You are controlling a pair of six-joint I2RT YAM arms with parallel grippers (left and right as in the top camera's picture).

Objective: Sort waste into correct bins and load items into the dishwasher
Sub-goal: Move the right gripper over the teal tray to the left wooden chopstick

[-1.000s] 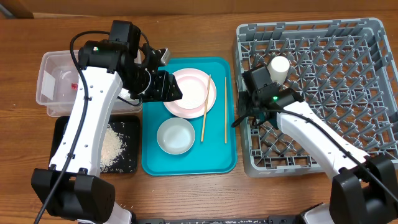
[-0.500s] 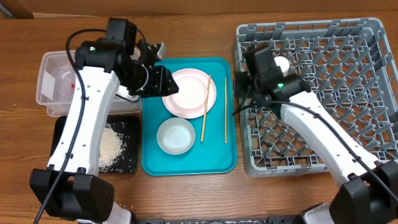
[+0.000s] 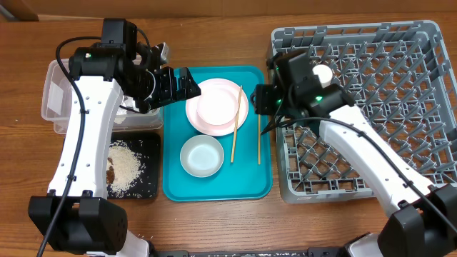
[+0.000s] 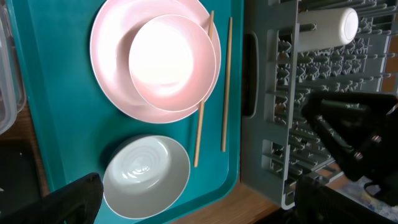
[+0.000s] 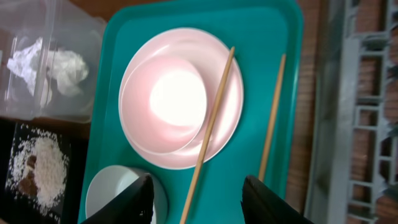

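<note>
Two chopsticks (image 3: pixel 234 128), two bowls, one plate, one cup; two bins, one rack, one teal tray (image 3: pixel 246 178).

On teal tray at table centre:
- pale pink plate (image 4: pixel 109 68) at 12 o'clock, pink bowl (image 4: pixel 171 59) sitting on it
- grey-white bowl (image 3: pixel 202 155) at 7 o'clock
- chopsticks toward 3 o'clock, one leaning over plate rim, other flat on tray

In clear tub (image 3: pixel 50 71) at table's 10 o'clock: crumpled white napkins (image 5: pixel 62 65).

In black tray (image 3: pixel 151 187) at 8 o'clock: heap of rice (image 3: pixel 128 168), one brown scrap (image 3: pixel 111 173) beside it.

In grey dish rack (image 3: pixel 385 128) at 3 o'clock: cream cup (image 3: pixel 323 73), standing upside down near rack's 10 o'clock corner.

Left gripper (image 4: pixel 199 196) by tray's 11 o'clock edge, jaws wide apart, holding nothing. Right gripper (image 5: pixel 200 198) by tray's 2 o'clock edge, jaws apart, clamped on nothing.
</note>
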